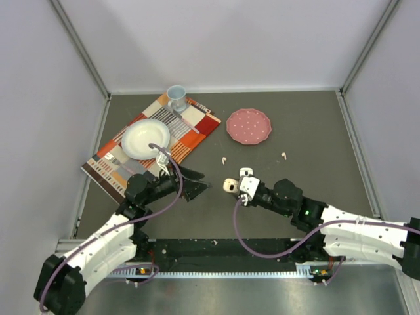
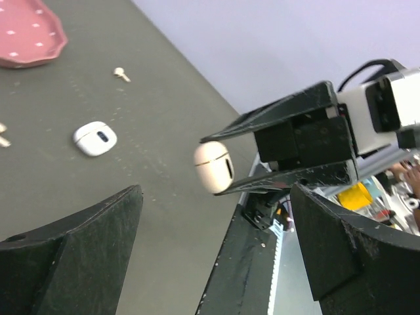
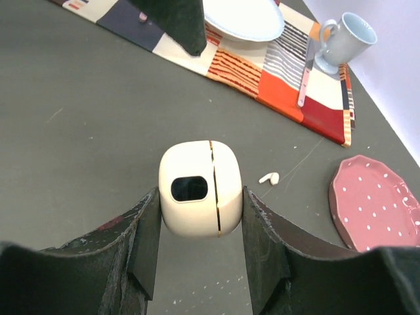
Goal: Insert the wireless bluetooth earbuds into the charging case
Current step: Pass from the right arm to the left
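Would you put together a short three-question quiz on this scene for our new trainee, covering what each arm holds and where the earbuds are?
1. True or false: the left gripper holds an earbud.
2. What do the right gripper's fingers clamp? A) cream charging case B) blue mug C) white bowl
3. Fill in: in the top view, ___ loose earbuds lie on the dark table near the pink plate.
Key: 1 false, its fingers stand open and empty. 2 A. 3 two.
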Robot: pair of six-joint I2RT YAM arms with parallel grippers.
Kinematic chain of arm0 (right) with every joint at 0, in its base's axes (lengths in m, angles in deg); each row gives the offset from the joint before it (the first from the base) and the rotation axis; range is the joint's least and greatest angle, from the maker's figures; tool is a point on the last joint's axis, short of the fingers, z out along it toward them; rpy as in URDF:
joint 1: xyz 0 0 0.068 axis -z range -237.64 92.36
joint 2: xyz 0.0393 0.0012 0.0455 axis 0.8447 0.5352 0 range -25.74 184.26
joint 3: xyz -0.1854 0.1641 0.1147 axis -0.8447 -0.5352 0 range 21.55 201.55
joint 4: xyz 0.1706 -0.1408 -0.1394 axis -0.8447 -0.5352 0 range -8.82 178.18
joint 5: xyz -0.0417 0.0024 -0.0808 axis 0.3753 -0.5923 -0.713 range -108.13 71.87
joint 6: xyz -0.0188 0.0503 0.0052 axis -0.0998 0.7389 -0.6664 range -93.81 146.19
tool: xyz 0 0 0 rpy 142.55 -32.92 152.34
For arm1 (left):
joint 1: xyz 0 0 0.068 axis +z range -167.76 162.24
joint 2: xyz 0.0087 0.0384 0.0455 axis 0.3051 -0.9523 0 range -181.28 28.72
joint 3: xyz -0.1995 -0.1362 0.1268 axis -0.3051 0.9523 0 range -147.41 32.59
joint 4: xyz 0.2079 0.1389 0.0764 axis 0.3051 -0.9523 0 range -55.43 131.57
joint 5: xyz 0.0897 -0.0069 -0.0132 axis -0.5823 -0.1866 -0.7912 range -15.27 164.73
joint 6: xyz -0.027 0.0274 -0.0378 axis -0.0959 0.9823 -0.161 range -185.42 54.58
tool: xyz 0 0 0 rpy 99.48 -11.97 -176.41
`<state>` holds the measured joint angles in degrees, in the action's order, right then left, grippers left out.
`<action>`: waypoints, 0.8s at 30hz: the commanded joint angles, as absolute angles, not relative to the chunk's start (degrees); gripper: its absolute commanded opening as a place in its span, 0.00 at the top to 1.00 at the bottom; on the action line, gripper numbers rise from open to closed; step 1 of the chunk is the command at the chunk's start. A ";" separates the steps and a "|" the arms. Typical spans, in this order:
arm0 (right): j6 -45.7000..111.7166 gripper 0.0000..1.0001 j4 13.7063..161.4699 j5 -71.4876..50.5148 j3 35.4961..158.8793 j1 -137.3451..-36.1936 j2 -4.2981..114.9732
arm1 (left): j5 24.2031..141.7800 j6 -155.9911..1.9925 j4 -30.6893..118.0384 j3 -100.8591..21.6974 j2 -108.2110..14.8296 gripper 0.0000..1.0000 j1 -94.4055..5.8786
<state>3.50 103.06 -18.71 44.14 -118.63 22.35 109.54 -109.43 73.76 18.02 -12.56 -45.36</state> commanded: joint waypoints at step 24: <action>6.86 1.00 107.43 -19.80 47.66 -121.45 21.45 | 103.73 -112.09 101.86 12.02 -38.34 0.24 -63.11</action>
